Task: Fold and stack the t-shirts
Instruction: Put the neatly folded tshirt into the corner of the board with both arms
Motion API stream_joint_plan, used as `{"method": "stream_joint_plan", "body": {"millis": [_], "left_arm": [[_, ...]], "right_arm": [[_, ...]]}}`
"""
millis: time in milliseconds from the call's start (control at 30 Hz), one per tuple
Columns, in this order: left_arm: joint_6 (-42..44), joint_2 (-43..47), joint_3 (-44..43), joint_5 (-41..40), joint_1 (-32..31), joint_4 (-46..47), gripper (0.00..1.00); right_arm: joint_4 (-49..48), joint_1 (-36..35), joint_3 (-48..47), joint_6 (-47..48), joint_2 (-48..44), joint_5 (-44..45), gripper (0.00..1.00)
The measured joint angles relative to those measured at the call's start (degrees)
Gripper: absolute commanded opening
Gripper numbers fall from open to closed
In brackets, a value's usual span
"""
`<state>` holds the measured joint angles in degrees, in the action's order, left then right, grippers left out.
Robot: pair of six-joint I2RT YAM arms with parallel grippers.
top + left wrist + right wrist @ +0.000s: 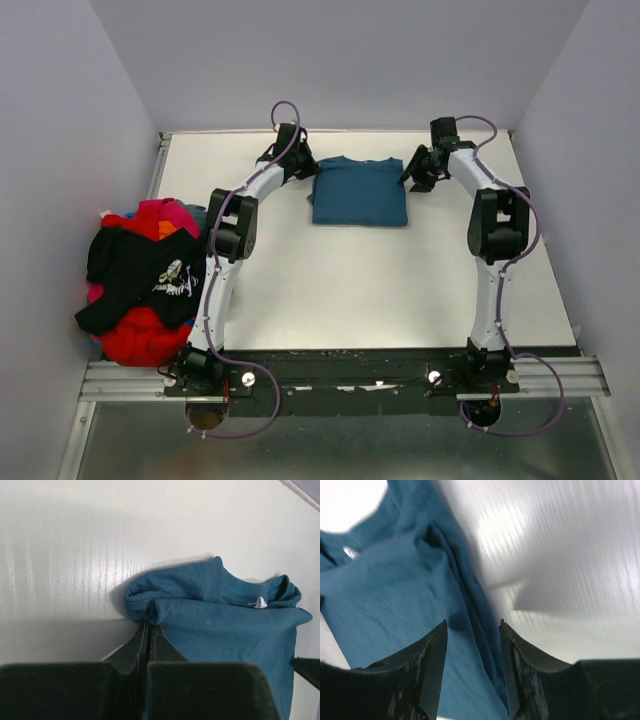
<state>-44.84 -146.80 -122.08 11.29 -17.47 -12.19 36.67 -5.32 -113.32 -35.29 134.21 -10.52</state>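
Our left gripper [148, 626] clenched at the shirt's [358, 192] left edge, right gripper [472, 640] released over its right edge, open table [380, 290] toward us

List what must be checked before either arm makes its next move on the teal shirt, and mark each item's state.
1. The left gripper is shut at the left edge of the teal t-shirt: ok.
2. Cloth is pinched between its jaws: cannot tell.
3. The right gripper holds the shirt's right edge: not ok, its jaws stand open over the cloth.
4. The shirt lies folded flat on the table: ok.
5. The pile of unfolded shirts lies apart from it: ok.
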Motion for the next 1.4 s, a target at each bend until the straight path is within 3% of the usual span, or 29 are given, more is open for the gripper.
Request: {"method": "stream_joint_plan", "body": {"millis": [233,533,800,1033,1133,1333,1400], "left_arm": [[0.5,0.0,0.3,0.2,0.0,0.7,0.00],[1.7,2.2,4.7,0.2,0.5,3.0,0.00],[2.9,2.7,5.3,0.2,0.6,3.0,0.00],[3.6,2.9,5.5,0.3,0.9,2.6,0.00],[3.9,3.0,5.5,0.3,1.0,2.4,0.00],[4.4,3.1,5.5,0.4,1.0,1.9,0.00],[4.5,3.2,5.6,0.5,1.0,1.7,0.00]], "right_arm": [[-2.8,0.0,16.9,0.3,-12.9,0.2,0.54],[-6.7,-0.9,29.4,0.3,-20.7,2.2,0.55],[-7.9,-3.4,37.0,0.5,-23.0,2.9,0.49],[-8.8,-4.7,38.1,0.6,-23.0,3.7,0.41],[-8.9,-4.7,38.1,0.6,-23.0,4.3,0.35],[-8.2,-4.7,37.3,0.3,-23.1,7.4,0.05],[-8.0,-4.7,37.3,0.2,-23.2,8.3,0.01]]}}
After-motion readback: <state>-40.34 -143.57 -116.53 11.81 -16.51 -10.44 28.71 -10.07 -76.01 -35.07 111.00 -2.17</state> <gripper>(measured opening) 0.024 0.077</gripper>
